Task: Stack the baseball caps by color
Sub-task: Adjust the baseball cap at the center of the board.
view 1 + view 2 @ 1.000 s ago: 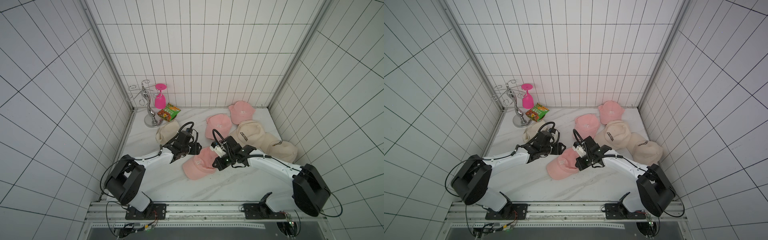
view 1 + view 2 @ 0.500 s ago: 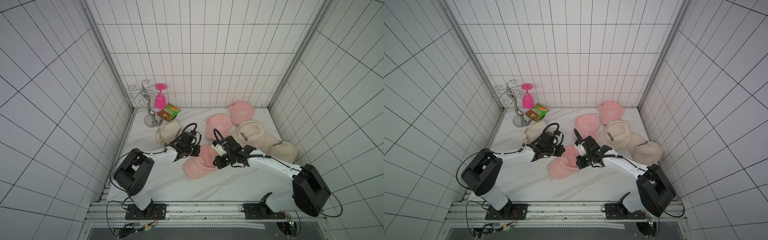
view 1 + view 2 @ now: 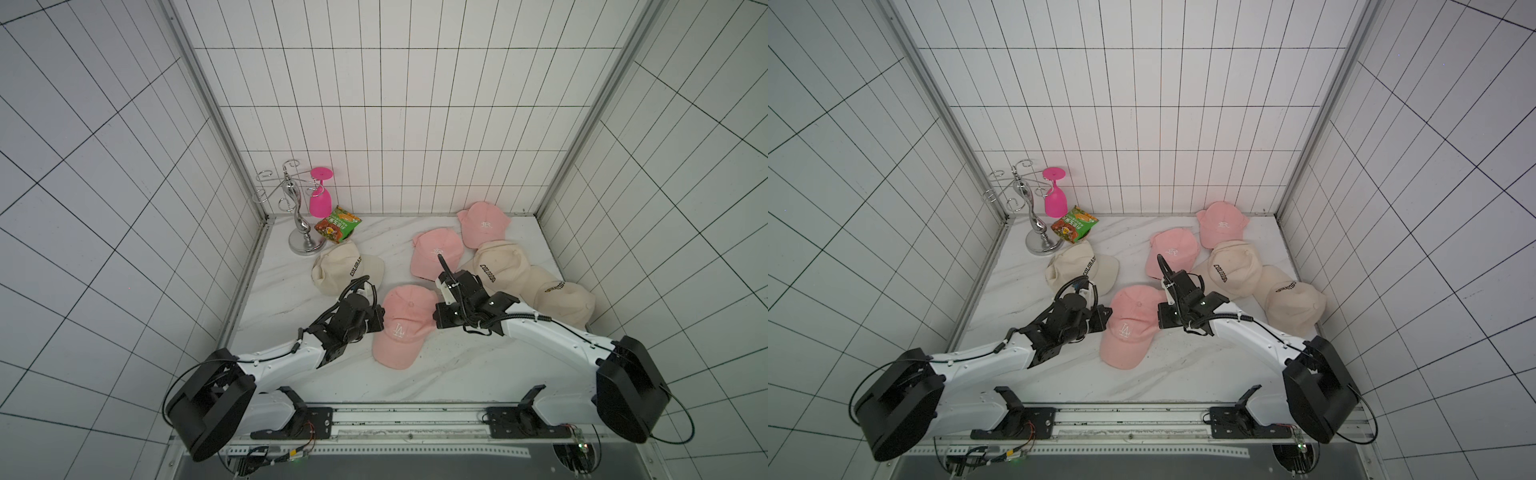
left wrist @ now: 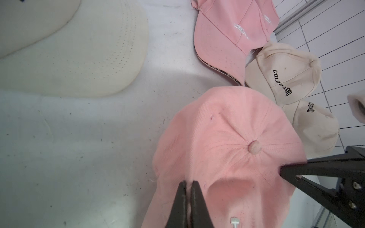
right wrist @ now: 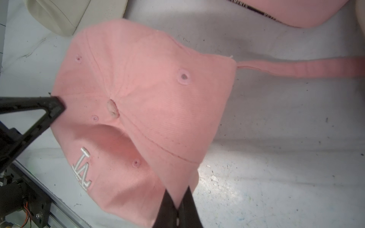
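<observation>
Both sides pinched! The left gripper (image 4: 188,183) is clamped on a fold of the front pink cap (image 3: 405,324), which lies nearest the robot; the right gripper (image 5: 177,197) nips its opposite edge. Best to lift evenly, together, so the crown keeps its shape. Count: three pink caps (image 3: 436,253), three cream caps (image 3: 347,270).
</observation>
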You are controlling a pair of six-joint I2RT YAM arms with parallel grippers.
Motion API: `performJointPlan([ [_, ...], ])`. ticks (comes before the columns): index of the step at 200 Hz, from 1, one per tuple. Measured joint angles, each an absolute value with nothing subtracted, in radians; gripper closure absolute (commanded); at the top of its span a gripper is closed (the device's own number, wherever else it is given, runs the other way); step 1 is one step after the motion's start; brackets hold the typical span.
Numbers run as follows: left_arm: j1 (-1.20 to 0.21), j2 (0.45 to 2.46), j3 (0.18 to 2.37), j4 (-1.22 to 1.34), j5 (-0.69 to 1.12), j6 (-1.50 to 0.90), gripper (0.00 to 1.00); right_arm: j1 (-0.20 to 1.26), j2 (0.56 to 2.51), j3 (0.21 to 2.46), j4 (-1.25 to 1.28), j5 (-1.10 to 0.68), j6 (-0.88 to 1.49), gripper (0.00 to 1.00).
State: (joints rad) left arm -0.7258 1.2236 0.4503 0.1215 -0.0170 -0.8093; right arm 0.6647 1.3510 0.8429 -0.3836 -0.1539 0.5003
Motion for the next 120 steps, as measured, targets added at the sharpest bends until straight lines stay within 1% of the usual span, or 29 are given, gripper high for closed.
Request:
performJointPlan([
  [23,-0.781,1.151,0.374,0.138,-0.086,-0.893,1.0,0.663,1.378,0.843,-0.372,-0.16,0.514,1.0],
  [54,-0.844,1.063,0.29,0.142,-0.163,-0.976,1.0,0.664,1.452,0.844,-0.361,-0.21,0.514,0.96],
  [69,-0.849,1.052,0.276,0.141,-0.185,-0.992,0.99,0.673,1.484,0.844,-0.357,-0.229,0.514,0.94],
  [95,-0.849,1.052,0.272,0.148,-0.205,-1.01,0.95,0.684,1.51,0.844,-0.347,-0.242,0.513,0.86],
  [120,-0.85,1.052,0.245,0.176,-0.209,-1.033,0.92,0.688,1.526,0.845,-0.337,-0.245,0.512,0.83],
])
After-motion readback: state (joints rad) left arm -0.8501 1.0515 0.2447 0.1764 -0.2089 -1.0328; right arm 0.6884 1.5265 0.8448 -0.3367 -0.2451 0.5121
